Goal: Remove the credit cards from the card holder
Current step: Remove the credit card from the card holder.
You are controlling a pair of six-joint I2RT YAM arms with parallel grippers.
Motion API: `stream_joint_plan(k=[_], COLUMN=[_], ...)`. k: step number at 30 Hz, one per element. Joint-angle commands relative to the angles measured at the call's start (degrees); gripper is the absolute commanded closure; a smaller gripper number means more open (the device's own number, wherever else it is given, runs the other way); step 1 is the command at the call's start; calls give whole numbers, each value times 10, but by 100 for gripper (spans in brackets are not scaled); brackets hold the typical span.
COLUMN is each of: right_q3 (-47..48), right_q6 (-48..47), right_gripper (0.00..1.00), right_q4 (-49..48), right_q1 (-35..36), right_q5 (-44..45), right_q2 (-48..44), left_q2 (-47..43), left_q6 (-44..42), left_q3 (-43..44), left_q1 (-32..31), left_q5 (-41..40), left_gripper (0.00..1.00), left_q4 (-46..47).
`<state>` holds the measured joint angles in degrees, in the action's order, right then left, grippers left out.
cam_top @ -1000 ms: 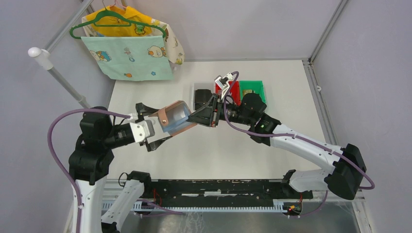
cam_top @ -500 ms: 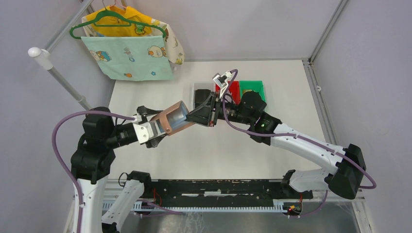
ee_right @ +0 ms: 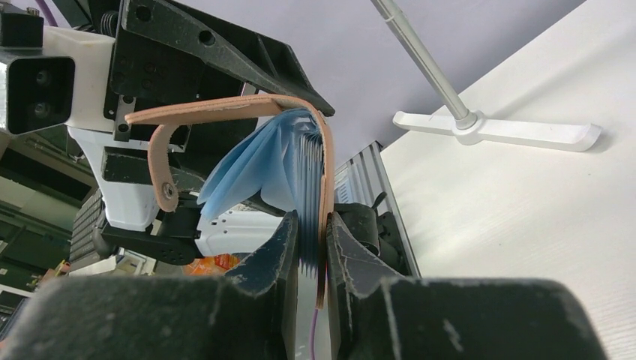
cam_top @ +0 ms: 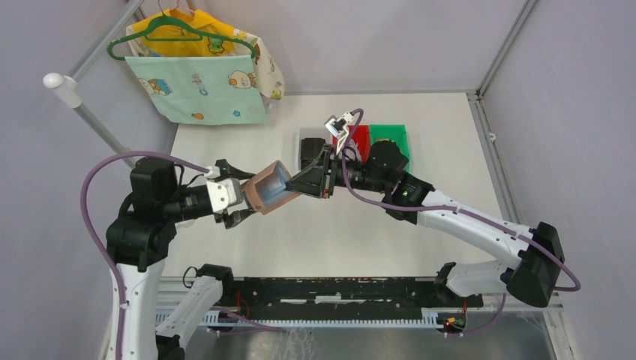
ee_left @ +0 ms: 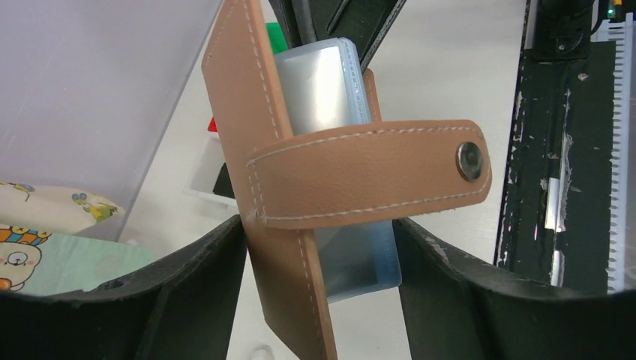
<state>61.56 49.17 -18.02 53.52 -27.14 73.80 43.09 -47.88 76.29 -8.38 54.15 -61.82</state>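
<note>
The card holder, a pinkish-tan wallet with blue-grey shiny sleeves, hangs in the air between both arms above the table's middle. My left gripper is closing on one side of it. In the left wrist view its fingers are still open around the tan cover and the sleeves, with the closure tab lying across. My right gripper is shut on the other cover and several fanned sleeves, seen in the right wrist view. No credit card shows apart; a pale grey face sits inside the front sleeve.
A red bin and a green bin stand behind the right gripper, with a black blocky item beside them. Hanging clothes fill the far left corner. A white pole stand rises at the left; its base shows in the right wrist view.
My left gripper has closed a little around the wallet. The right gripper has shifted slightly left and kept its hold.
</note>
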Motion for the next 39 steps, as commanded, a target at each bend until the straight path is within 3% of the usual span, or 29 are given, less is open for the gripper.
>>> stream_joint_plan(k=[1,8,13,19,25,28,35,39], right_q3=[39,45,49,46,26,11,-23,-64], right_q6=[-5,12,20,25,31,36,59,66], right_gripper=[100,100,100,100,71,66,55,42], right_q4=[-33,-48,-58,-65,-94,-115,-176,-239], right_q1=[2,4,10,11,10,11,9,3], right_q5=[-3,-10,-16,-18,-25,-23,-34,-38], right_q2=[-7,5,15,18,8,-1,-13,-30], left_q2=[-9,-78,-102,-104,-89,-79,-43,-31], left_q6=[-15,28,81,135,216,256,387,430], left_q3=[-2,-79,-110,-109,-98,-93,-68,-61], left_q1=[-1,-1,-1,-1,-1,-1,-1,-1], left_q5=[-9,-97,-141,-112,-77,-58,1,16], left_gripper=[27,31,48,59,84,97,98,98], left_q4=[8,167,264,277,269,262,249,249])
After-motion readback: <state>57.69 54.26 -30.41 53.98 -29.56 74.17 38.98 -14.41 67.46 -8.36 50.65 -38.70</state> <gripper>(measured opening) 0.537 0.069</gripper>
